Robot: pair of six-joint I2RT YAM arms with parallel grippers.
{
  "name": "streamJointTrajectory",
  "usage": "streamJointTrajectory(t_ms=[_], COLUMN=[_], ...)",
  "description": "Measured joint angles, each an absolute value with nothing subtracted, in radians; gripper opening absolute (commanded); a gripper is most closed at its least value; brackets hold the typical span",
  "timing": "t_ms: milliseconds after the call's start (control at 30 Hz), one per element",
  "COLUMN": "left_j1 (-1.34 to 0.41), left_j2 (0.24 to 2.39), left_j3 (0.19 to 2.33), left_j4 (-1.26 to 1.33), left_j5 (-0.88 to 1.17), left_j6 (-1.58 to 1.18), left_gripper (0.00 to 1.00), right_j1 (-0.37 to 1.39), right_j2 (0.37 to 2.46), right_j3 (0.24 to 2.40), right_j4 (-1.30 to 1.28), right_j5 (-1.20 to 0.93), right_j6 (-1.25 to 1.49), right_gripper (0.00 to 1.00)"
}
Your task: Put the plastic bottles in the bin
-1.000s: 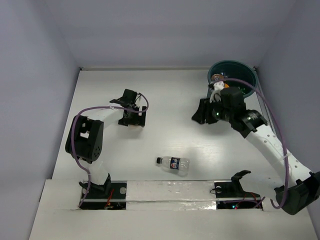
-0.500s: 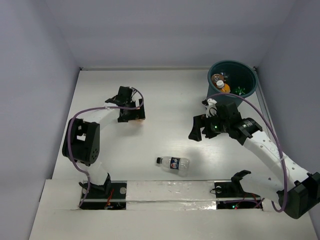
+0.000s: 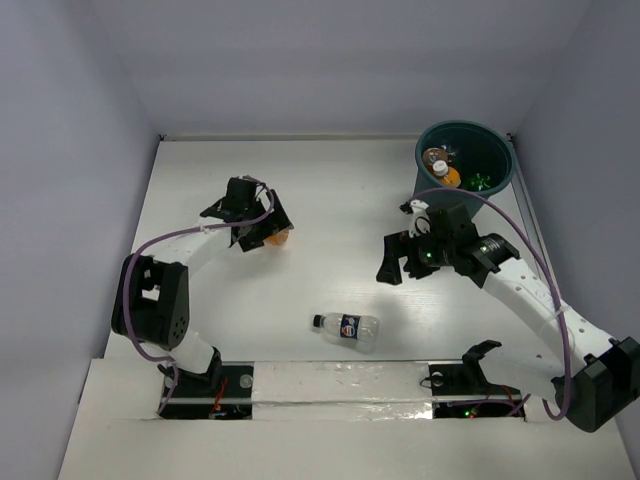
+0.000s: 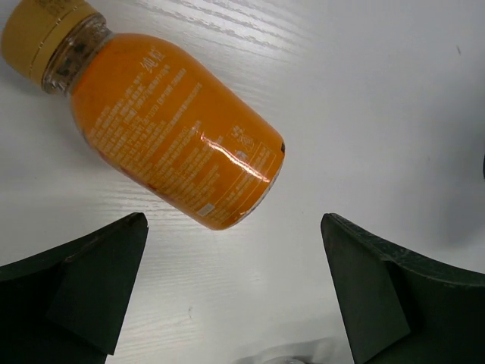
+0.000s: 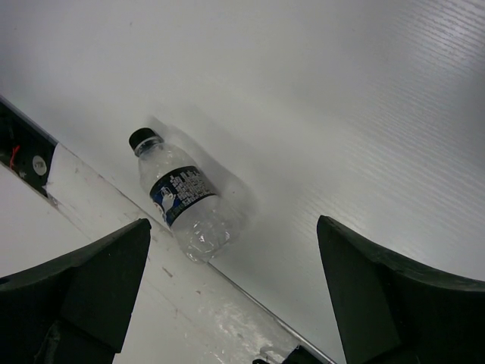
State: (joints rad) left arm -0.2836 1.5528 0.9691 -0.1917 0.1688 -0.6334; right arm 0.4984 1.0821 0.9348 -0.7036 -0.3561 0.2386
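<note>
An orange bottle (image 3: 277, 237) with a yellow cap lies on its side on the table, just right of my open left gripper (image 3: 250, 226). In the left wrist view the orange bottle (image 4: 167, 136) lies ahead of the open, empty left gripper (image 4: 235, 292), outside the jaws. A clear bottle with a dark blue label (image 3: 347, 328) lies near the front rail. My open, empty right gripper (image 3: 398, 264) hangs above the table, back and right of it. In the right wrist view this bottle (image 5: 184, 202) lies ahead and left of the right gripper (image 5: 235, 296). The dark teal bin (image 3: 505, 152) stands at the back right.
Inside the bin I see orange bottles (image 3: 441, 170) and a green one (image 3: 478, 181). A white front rail (image 3: 340, 385) runs along the near edge. Grey walls close the left, back and right sides.
My right gripper has moved from beside the bin down and toward the table's front. My left gripper has shifted slightly left, and the orange bottle now shows beside it.
</note>
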Motion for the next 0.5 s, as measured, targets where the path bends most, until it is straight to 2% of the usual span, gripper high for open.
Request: streamJointTrajectory(t_ms=[500], left_j1=[-0.259], left_j2=[1.542], left_j3=[0.969], left_j4=[-0.206], left_j5=[-0.009], left_j6=[-0.8], left_gripper=[0.99], right_j1=[0.583], right_j2=[1.126], right_j3=[0.934], right_j4=[-0.706], right_j5=[-0.357], right_j6=[0.242], right_gripper=[1.0])
